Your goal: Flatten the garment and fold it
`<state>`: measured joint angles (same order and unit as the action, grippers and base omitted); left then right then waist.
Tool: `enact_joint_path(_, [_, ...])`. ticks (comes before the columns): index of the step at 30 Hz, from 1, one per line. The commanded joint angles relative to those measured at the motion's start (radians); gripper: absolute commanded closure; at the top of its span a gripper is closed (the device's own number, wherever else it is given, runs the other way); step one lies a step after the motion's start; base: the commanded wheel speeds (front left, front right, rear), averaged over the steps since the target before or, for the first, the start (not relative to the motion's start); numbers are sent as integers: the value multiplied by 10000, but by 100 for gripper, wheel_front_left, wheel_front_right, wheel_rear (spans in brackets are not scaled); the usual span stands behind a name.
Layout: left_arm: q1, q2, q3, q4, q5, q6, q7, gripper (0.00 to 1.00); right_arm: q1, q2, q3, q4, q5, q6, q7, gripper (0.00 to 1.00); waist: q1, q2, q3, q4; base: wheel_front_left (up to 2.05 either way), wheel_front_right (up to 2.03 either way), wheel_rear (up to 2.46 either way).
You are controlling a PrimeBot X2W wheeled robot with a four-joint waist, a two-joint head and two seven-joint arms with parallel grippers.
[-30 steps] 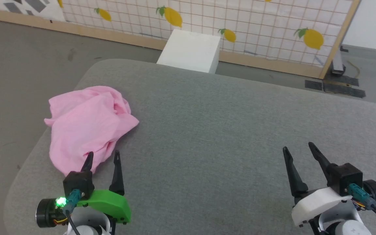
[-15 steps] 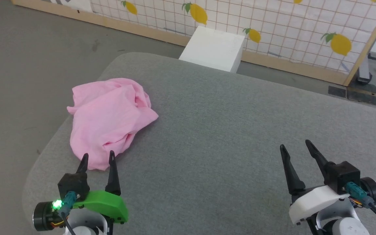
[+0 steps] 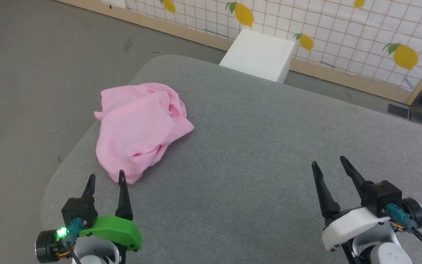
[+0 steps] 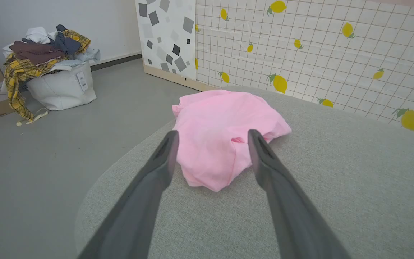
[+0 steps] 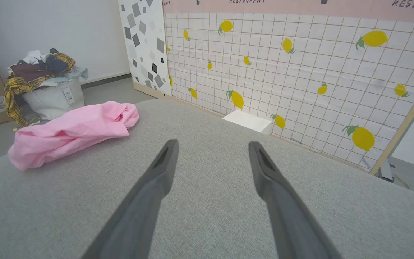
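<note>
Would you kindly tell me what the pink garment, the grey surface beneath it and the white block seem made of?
Garment: thin, soft, matte cloth, judging by its limp crumpled folds. Surface: probably a fabric-covered pad, matte, with a fine speckled weave and rounded corner. Block: smooth, matte white, perhaps foam or painted board; the look leaves it open.

Garment [image 3: 141, 123]: plain light pink. Table [image 3: 255, 157]: flecked grey. Backdrop panel [image 3: 346, 33]: white, thin orange grid, yellow lemons. Left gripper [image 3: 106, 174] housing green, right gripper [image 3: 328, 160] housing white.
</note>
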<state>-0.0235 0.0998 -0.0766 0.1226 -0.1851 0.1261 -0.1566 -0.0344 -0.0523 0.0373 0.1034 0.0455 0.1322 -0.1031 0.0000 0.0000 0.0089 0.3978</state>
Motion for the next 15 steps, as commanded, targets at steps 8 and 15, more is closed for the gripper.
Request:
enact_joint_path(8, [-38,164,-108,164,-440,193,-231,0,-240,13,119,131,114,-11,-154,0,0,0,-7,509,0,0,0])
enact_joint_path(15, [-19,268,-128,278,-694,312,-377,0,-283,15,171,196,163,-11,-217,0,0,0,-12,883,0,0,0])
